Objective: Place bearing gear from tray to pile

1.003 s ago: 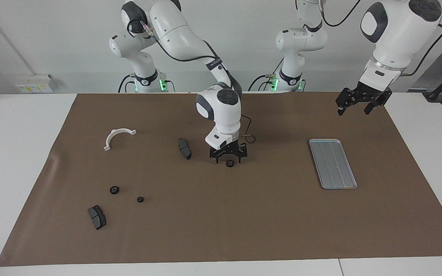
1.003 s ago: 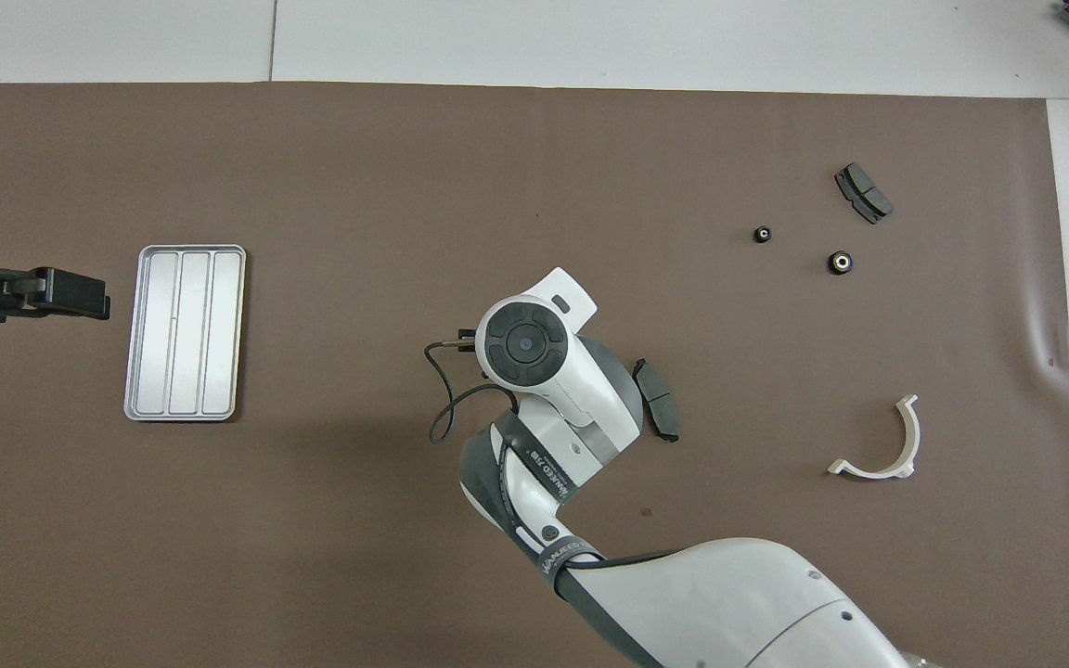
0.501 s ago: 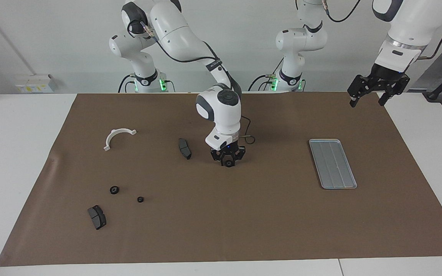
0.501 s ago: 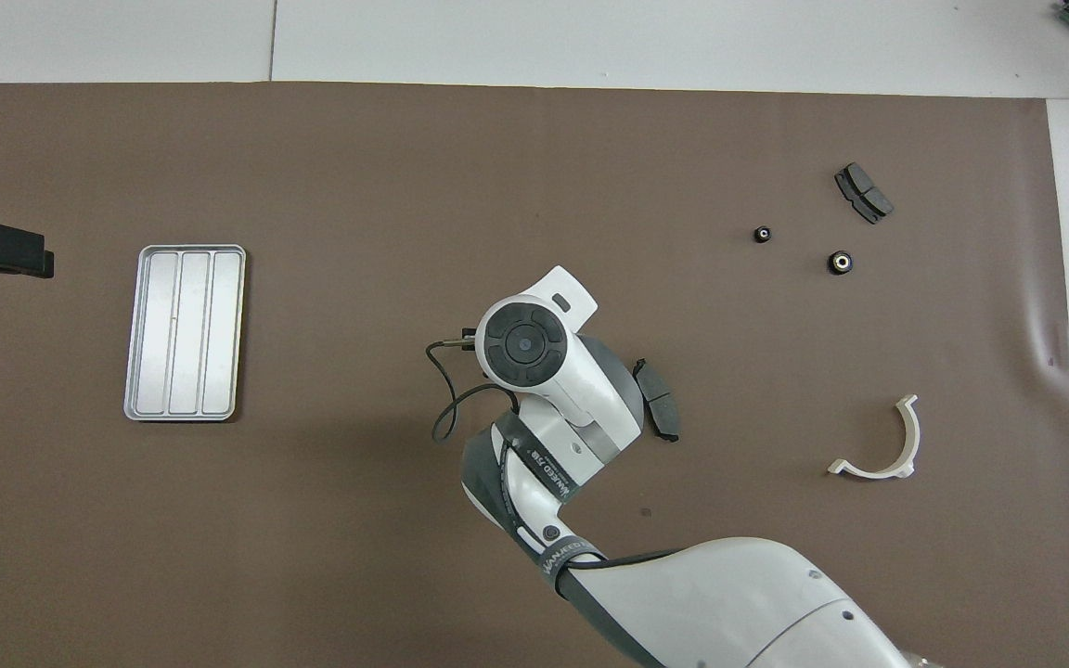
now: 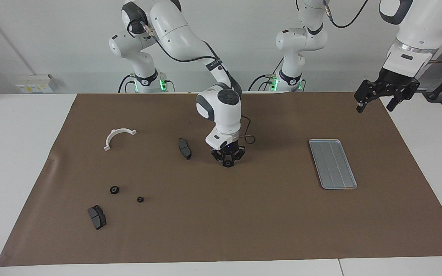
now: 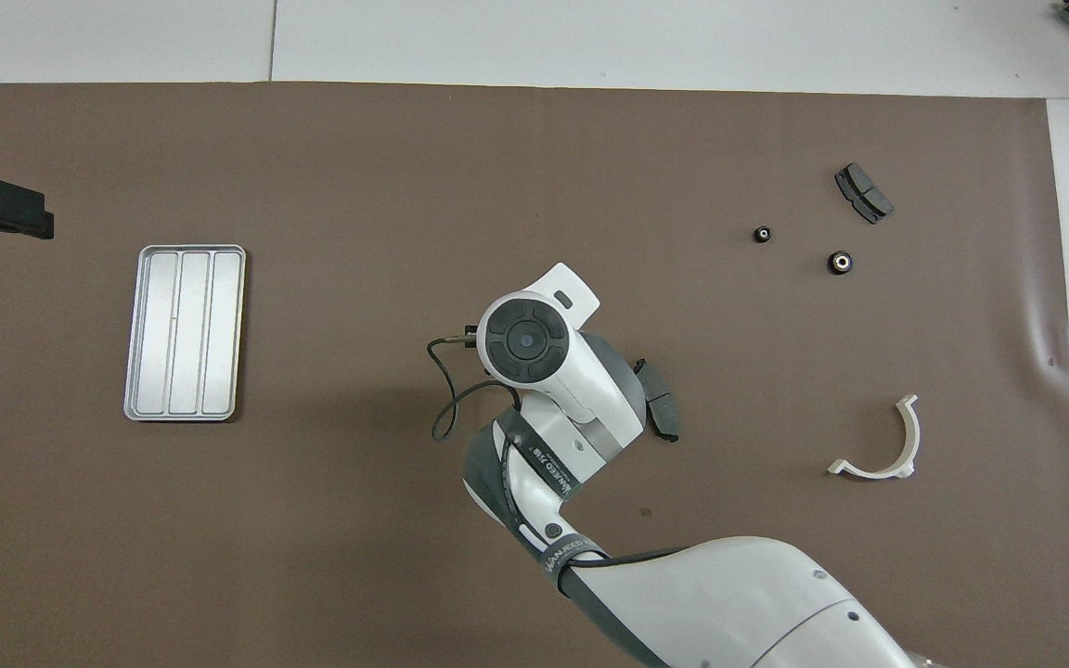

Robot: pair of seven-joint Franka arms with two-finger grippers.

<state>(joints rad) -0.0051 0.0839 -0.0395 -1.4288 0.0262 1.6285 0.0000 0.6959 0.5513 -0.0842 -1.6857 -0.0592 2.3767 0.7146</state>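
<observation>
Gear (image 5: 228, 164): small, black, rigid, likely dense and slick; sits on bench mid-mat, pinched across its rim by right hand (image 5: 228, 162). Tray (image 5: 332, 163) bare. Left hand (image 5: 378, 102) spread empty, raised, waiting.

The flat silver-grey ridged metal tray (image 5: 333, 163) lies toward the left arm's end of the worktop (image 5: 221, 230); two small black round gears (image 5: 114, 189) sit toward the right arm's end.
</observation>
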